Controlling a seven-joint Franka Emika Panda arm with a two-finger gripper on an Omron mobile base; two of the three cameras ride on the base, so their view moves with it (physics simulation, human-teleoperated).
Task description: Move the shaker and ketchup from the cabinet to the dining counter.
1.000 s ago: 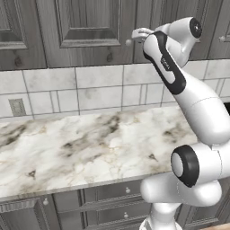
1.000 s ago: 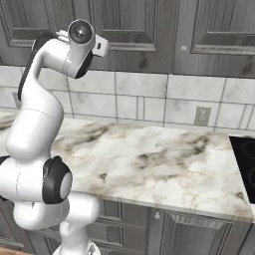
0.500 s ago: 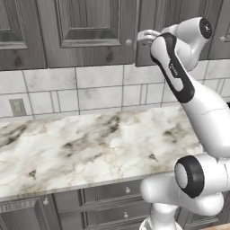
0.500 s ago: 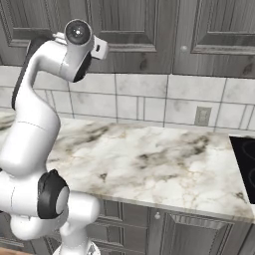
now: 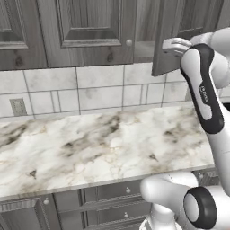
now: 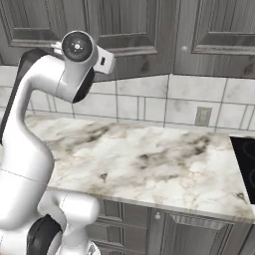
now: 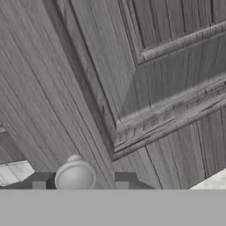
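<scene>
Right at the tool [image 7: 81, 183], the two dark fingertips [image 7: 126, 180] stand either side of a small round knob [image 7: 75, 175], pinching it or very nearly so; contact on the pads cannot be confirmed. Just beyond the knob runs the raised-panel face of the cabinet door [image 7: 167, 66], seen at a steep slant in the hand view.

From the left base view the door [image 5: 179, 36] stands swung partly out from the cabinet [image 5: 90, 27], with a narrow opening beside it. Only a bare strip of the inside shows, so neither the ketchup nor the shaker can be placed; presumably both sit behind that door, beyond the tool.

Below and farther off lies the marble bench [image 5: 103, 148] backed by white tiles [image 5: 99, 92].

Risks, as I judge them: a round knob gives little purchase, so a pull off the door's swing arc could slide the fingertips off it. The door is only part-way out, too, and reaching in too soon could catch the arm on its edge.
</scene>
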